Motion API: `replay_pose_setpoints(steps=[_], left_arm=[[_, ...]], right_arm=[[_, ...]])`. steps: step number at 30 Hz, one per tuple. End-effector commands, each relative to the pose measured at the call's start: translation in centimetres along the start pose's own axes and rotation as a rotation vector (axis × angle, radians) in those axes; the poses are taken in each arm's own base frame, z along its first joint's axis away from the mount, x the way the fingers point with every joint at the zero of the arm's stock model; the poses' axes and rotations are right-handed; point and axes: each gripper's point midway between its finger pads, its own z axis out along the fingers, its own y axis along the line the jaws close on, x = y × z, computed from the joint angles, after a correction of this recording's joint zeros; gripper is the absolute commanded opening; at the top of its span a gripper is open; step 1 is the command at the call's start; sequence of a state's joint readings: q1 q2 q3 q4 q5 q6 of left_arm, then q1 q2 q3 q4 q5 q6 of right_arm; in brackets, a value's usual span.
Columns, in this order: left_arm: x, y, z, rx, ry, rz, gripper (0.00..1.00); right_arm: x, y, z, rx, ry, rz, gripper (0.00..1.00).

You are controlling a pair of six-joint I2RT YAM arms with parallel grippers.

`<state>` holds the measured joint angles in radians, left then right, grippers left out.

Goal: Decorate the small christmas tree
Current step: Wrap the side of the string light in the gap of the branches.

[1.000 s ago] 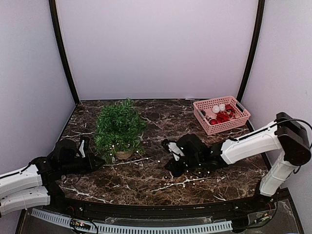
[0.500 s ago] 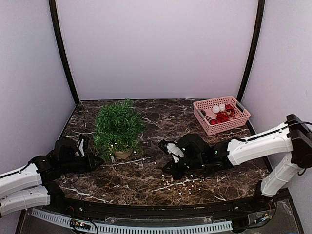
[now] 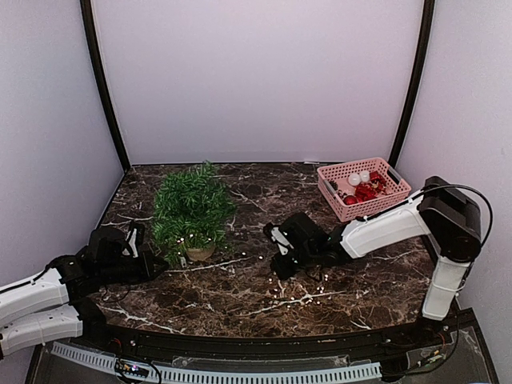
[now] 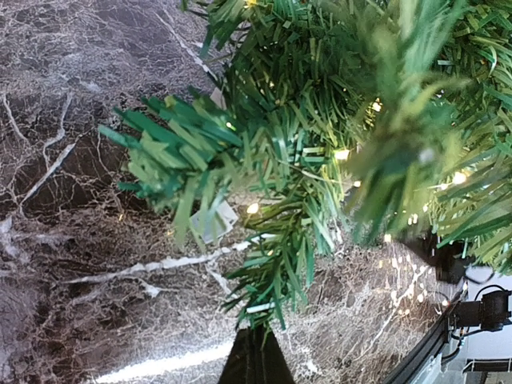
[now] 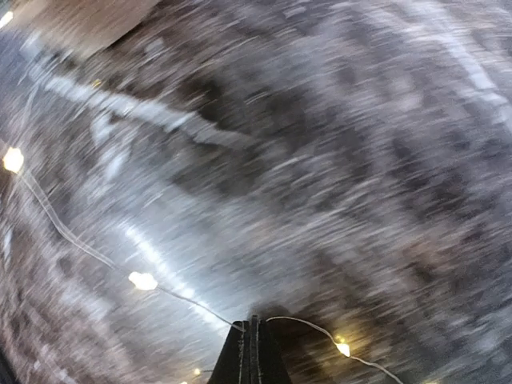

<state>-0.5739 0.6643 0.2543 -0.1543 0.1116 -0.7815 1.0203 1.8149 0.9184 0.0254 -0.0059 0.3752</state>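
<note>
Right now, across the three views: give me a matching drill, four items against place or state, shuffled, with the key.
Items
1. small christmas tree
2. pink basket
3. light string
4. left pincer

Place or state
A. far right corner, red ornaments inside
B. lying mid-table, pinched by the right pincer
C. shut, low beside the tree on its left
D. upright, left of centre

Pairs: 1-D, 2-A, 3-B, 4-C
</note>
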Motion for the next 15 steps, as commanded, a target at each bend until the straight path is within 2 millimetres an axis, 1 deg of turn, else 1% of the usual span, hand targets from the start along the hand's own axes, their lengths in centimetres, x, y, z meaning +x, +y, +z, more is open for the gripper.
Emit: replay_pose_setpoints(steps=[1,4,5,7,9,12,15], left_arm=[[-0.7,-0.1,-0.3,-0.008,-0.016,0.025,0.0],[-0.6,0.0,-0.3,-0.011,-0.014,0.031,0.0],[-0.6,0.0,-0.3,-0.012,-0.014,0.035,0.0],[-0.6,0.1,-0.3,-0.014,-0.014,0.04,0.0],[-0.6,0.1,-0.4,-0.015,-0.016,0.046,0.0],[-0.7,0.2,-0.4,-0.017,-0.018,0.054,0.0],[-0.9,0.1,-0.3,-0.018,-0.024,0.073,0.0]], right_arm=[[-4.9,-2.9,-0.1,0.074,-0.106,0.015,0.0],[-8.2,-3.9,-0.2,0.105,-0.162,0.004,0.0],[-9.8,-4.0,-0.6,0.113,-0.193,0.0,0.0],[-12.1,-4.4,-1.2,0.128,-0.238,-0.009,0.0],[-14.2,-4.3,-2.2,0.13,-0.281,-0.027,0.0],[-16.8,-3.6,-3.8,0.116,-0.34,-0.063,0.0],[-18.5,-3.1,-4.6,0.103,-0.381,-0.085,0.0]])
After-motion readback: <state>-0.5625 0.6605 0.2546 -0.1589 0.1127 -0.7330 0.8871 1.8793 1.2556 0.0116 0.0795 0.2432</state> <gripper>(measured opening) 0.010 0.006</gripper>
